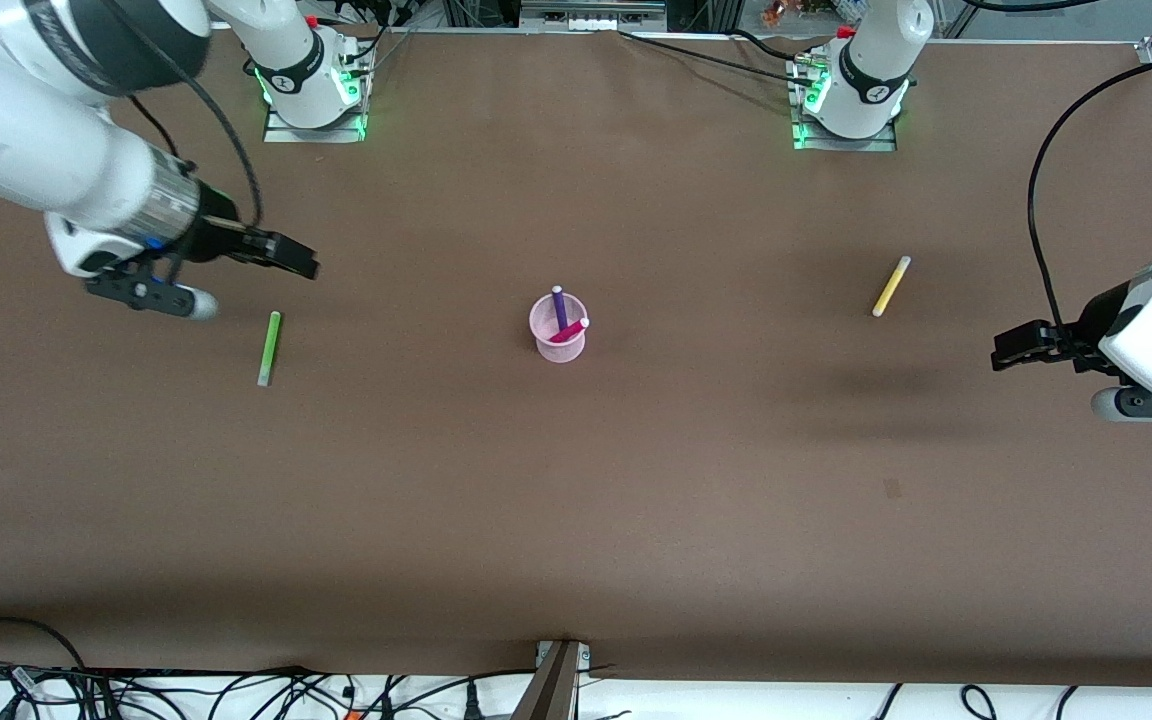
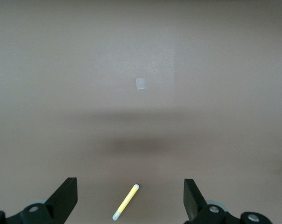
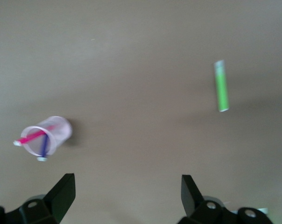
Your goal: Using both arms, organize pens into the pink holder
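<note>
The pink holder (image 1: 558, 328) stands mid-table with the dark purple pen (image 1: 559, 306) and the magenta pen (image 1: 570, 331) in it; it also shows in the right wrist view (image 3: 46, 135). The lime green pen (image 1: 268, 348) lies flat toward the right arm's end and shows in the right wrist view (image 3: 221, 86). The yellow pen (image 1: 891, 286) lies flat toward the left arm's end and shows in the left wrist view (image 2: 126, 202). My right gripper (image 1: 301, 261) is open and empty, up over the table beside the green pen. My left gripper (image 1: 1002, 352) is open and empty, up beside the yellow pen.
The brown table (image 1: 576, 500) spreads wide around the holder. The arm bases (image 1: 311, 80) stand along the edge farthest from the front camera. A small pale patch (image 1: 892, 487) marks the table surface. Cables (image 1: 236, 695) lie along the nearest edge.
</note>
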Available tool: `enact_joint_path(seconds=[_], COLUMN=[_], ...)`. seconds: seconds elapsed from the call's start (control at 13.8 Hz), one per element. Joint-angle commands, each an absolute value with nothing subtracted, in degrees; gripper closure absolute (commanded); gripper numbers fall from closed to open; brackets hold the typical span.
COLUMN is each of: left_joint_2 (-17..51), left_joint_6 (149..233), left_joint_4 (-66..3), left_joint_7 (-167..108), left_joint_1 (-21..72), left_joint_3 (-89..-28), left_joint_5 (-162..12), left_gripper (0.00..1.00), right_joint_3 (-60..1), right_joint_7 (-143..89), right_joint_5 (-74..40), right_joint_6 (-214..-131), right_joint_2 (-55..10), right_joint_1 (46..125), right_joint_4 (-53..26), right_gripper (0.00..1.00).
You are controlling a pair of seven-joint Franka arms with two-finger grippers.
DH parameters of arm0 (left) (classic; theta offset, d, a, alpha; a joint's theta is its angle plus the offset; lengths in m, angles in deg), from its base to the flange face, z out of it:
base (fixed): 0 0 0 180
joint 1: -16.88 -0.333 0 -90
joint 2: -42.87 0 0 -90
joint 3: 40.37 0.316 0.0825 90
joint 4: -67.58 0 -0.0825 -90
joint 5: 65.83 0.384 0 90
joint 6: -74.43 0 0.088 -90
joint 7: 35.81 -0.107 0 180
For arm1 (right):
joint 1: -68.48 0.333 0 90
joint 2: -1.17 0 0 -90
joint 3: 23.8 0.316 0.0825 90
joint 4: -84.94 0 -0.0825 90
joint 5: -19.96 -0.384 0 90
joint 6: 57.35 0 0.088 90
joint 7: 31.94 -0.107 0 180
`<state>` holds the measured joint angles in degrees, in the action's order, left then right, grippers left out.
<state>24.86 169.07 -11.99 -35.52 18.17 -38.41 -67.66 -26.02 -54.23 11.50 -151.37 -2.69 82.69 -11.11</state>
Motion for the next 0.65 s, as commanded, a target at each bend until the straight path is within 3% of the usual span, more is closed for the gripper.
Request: enact_joint_path(seconds=[0.0, 0.58], left_joint_2=[25.0, 24.9], left_joint_6=[169.4, 169.3], left_joint_4=[-12.1, -12.4], left_joint_7=[-36.3, -36.3], left_joint_1=[18.2, 18.2], left_joint_3=[-38.4, -38.5], left_joint_5=[-66.6, -66.6], left_gripper=[0.00, 0.00], right_joint_3=[-28.4, -29.8], right_joint_7=[-43.9, -33.1], right_joint_5=[14.7, 19.2], right_joint_6=[-151.7, -151.4], right_joint_2=[1.3, 0.6], right_joint_1=[83.0, 83.0], right_joint_4=[-14.8, -11.8], right_gripper=[0.00, 0.00])
